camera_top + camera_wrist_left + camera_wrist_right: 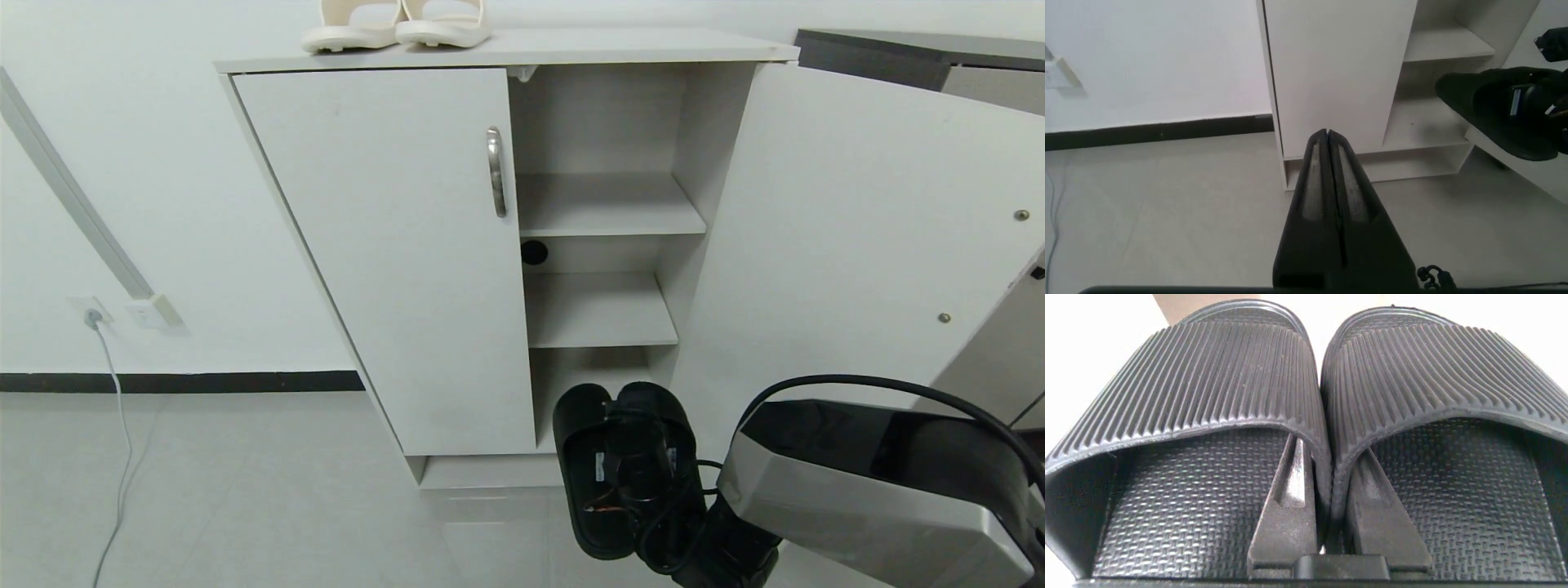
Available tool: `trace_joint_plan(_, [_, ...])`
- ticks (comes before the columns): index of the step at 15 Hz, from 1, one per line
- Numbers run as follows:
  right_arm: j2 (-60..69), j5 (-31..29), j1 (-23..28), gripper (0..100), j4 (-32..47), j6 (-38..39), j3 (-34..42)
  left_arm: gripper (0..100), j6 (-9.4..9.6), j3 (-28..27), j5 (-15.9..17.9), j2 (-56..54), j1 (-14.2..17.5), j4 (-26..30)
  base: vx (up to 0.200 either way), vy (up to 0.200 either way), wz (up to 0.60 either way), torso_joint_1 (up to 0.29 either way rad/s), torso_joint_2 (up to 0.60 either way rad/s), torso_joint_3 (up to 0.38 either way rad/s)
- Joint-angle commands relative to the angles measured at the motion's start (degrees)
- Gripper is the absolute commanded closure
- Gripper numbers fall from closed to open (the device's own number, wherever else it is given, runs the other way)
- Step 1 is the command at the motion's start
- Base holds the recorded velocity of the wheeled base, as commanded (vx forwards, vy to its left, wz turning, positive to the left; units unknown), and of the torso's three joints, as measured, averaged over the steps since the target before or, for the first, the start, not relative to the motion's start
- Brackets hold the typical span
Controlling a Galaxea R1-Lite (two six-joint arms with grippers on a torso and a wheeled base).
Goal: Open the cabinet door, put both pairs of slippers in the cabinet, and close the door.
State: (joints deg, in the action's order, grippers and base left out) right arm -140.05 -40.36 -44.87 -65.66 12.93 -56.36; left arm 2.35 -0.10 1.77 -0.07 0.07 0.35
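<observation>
**Cabinet**: pale, two doors, standing on the floor against a white wall.
- Left door: closed, with a metal handle upright near its inner edge.
- Right door: swung wide open.
- Open half: an upper shelf, a lower shelf and a bottom compartment beneath. There is a round dark hole in the back panel between the two shelves.

**Black slippers**: one pair, side by side, toes towards the cabinet. They are held clear of the floor, just in front of the bottom compartment and outside the cabinet. The left wrist view shows them in the air beside the open half.

**Right pincer**: gripping the black slippers. One finger lies inside each slipper, under the ribbed strap. The two adjoining inner walls are pressed together between the fingers.

**Cream slippers**: one pair, side by side on top of the cabinet, above the left door, at its front edge.

**Left pincer**: closed, fingers pressed flat together, nothing between them. It is well above the floor, held back from the cabinet, well apart from the black slippers.

**Other items:**
- Wall socket, left of the cabinet, with a grey cable hanging from it to the floor.
- A second, grey cabinet behind the open door.
</observation>
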Motion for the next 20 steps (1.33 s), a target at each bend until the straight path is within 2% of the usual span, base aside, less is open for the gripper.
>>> trace_joint_plan(1, [0.0, 0.0, 0.0, 100, 0.0, 0.0, 0.0, 100, 0.02, 0.0, 0.0, 0.1, 0.0, 0.0, 0.0, 0.0, 0.0, 0.002, 0.01, -0.183])
trace_joint_plan(3, [-0.1, -0.3, 0.0, 100, -1.6, -0.1, 0.0, 100, -0.07, 0.0, -0.1, 0.1, 0.0, 0.0, 0.0, 0.0, 0.0, 0.007, 0.01, -0.193])
trace_joint_plan(5, [-0.9, -0.5, 0.0, 100, -7.1, -2.8, 0.5, 100, -0.07, 0.0, 0.0, 0.1, 0.0, 0.0, 0.0, 0.0, 0.0, 0.002, 0.0, -0.125])
trace_joint_plan(7, [-4.0, -0.4, 0.8, 100, -19.9, -10.2, 0.6, 100, -0.24, 0.0, -0.1, 0.1, 0.0, 0.0, 0.0, 0.0, 0.0, 0.0, 0.0, 0.0])
trace_joint_plan(8, [-4.4, -0.4, 0.8, 100, -22.6, -12.2, 0.5, 100, -0.33, 0.0, -0.1, 0.1, 0.0, 0.0, 0.0, 0.0, 0.0, 0.0, 0.0, 0.0])
trace_joint_plan(12, [-4.0, -0.4, 0.8, 100, -23.1, -12.8, 0.5, 100, -0.33, 0.0, -0.1, 0.1, 0.0, 0.0, 0.0, 0.0, 0.0, 0.0, 0.0, 0.0])
trace_joint_plan(20, [-2.0, -0.4, 0.8, 100, -23.0, -12.8, 0.5, 100, -0.42, 0.0, -0.1, 0.1, 0.0, 0.0, 0.2, 0.0, 0.0, 0.001, 0.0, 0.002])
